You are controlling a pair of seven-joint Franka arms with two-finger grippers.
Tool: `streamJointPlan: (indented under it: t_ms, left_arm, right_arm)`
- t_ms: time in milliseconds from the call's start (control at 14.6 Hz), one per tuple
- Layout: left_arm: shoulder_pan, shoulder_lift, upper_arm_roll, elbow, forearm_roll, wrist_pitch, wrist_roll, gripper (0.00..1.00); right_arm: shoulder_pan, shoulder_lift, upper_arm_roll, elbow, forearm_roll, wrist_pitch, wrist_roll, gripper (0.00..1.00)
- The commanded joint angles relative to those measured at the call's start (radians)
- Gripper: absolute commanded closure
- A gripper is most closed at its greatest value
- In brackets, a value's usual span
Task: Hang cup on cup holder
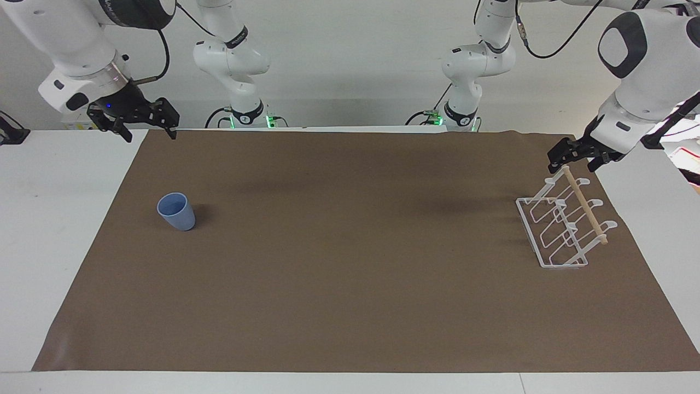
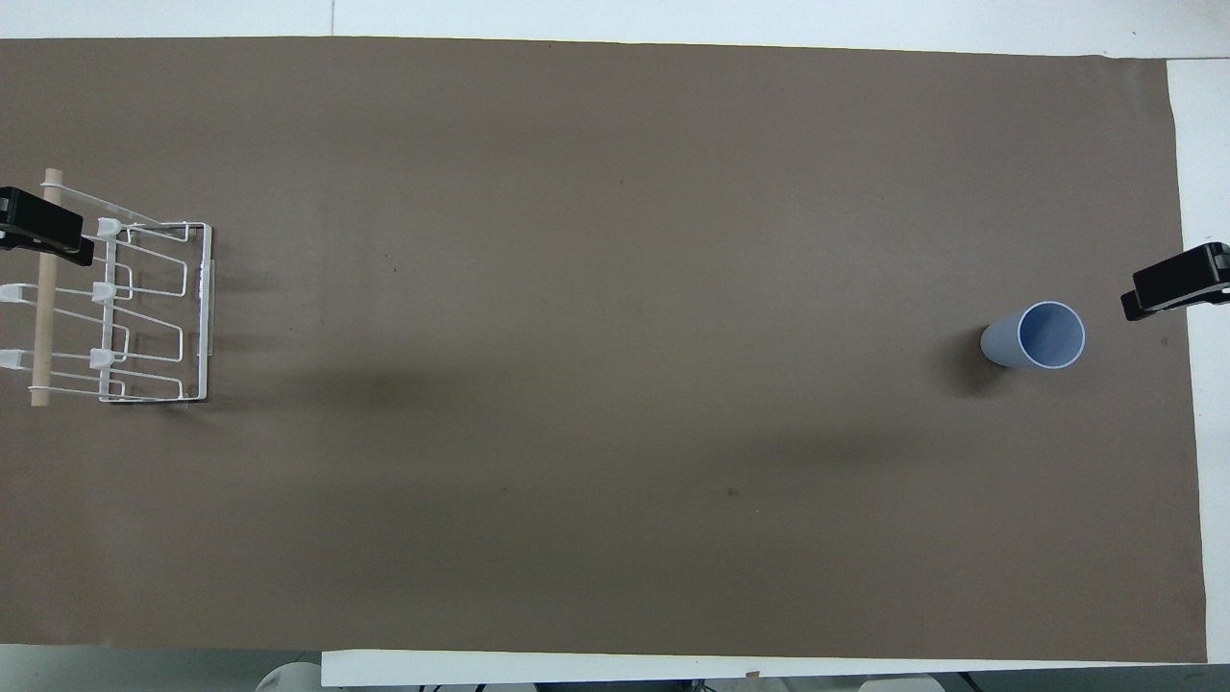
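Note:
The light-blue cup [image 1: 176, 212] stands upright, mouth up, on the brown mat toward the right arm's end of the table; it also shows in the overhead view [image 2: 1036, 335]. The white wire cup holder [image 1: 562, 227] with its wooden dowel [image 1: 585, 206] stands toward the left arm's end, and shows in the overhead view [image 2: 144, 308]. My right gripper [image 1: 149, 130] is open and empty, up in the air over the mat's edge, apart from the cup. My left gripper [image 1: 577, 158] is open and empty, raised just over the holder's dowel.
The brown mat [image 1: 350, 284] covers most of the white table [image 1: 49, 219]. Both arm bases stand along the table's edge nearest the robots. Only the grippers' tips show in the overhead view, the left [image 2: 43, 231] and the right [image 2: 1177, 284].

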Motion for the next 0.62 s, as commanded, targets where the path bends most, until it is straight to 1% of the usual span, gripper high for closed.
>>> streamJointPlan:
  t_ms: [0,274,411,548]
  left_arm:
    - [-0.079,-0.034,0.073,-0.034,0.004,0.002,0.021,0.00]
    - [-0.077,-0.029,0.073,-0.027,0.004,0.007,0.022,0.00]
    - [-0.071,-0.017,0.073,-0.022,-0.002,0.024,0.021,0.00]
    - [-0.076,-0.020,0.076,-0.034,-0.004,0.027,0.012,0.00]
  right_arm:
    - [-0.002,0.009,0.003,0.022,0.006,-0.014,0.018,0.00]
    - [-0.002,0.002,0.002,0.008,0.006,-0.013,0.022,0.00]
    - [-0.002,-0.021,0.002,-0.044,-0.007,0.062,0.007,0.00]
    - [-0.019,-0.023,0.000,-0.078,-0.006,0.133,-0.036,0.00]
